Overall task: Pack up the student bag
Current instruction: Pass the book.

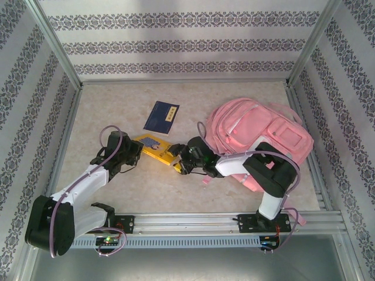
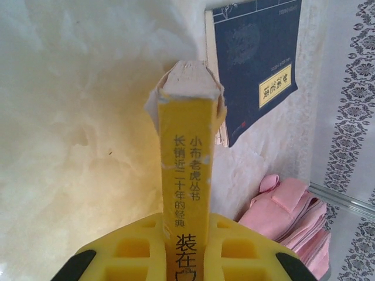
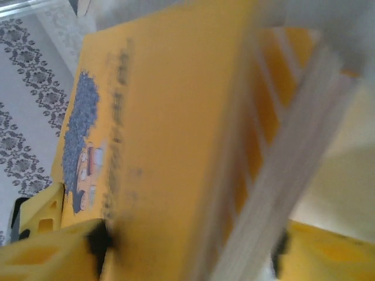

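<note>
Grip check for you: your left gripper (image 1: 136, 151) is clenched on the yellow book (image 1: 153, 146). In the left wrist view the spine (image 2: 186, 152) runs straight out from between the yellow fingers (image 2: 246, 252), and the far end of it looks worn and frayed.

Your right gripper (image 1: 179, 164) is at the opposite end of that same book. Its wrist view has the orange-yellow cover (image 3: 170, 117) and the page edges sitting between the jaws, with a black pad (image 3: 99, 237) on either side. It's all pretty blurry, but those jaws aren't actually squeezing the book yet, just standing around it.

The student bag (image 1: 258, 132) lies flat on the table (image 1: 117, 105), off to the outer side of your right jaws and well apart from the left ones. The right arm's elbow hangs over its near edge. From the left wrist camera a pink corner of it (image 2: 290, 211) peeks in just right of the jaws.

Out past the left jaws and a bit to the right, a dark blue book (image 2: 258, 58) lies flat on the table, near the yellow book's far end in the top view (image 1: 162, 117).
</note>
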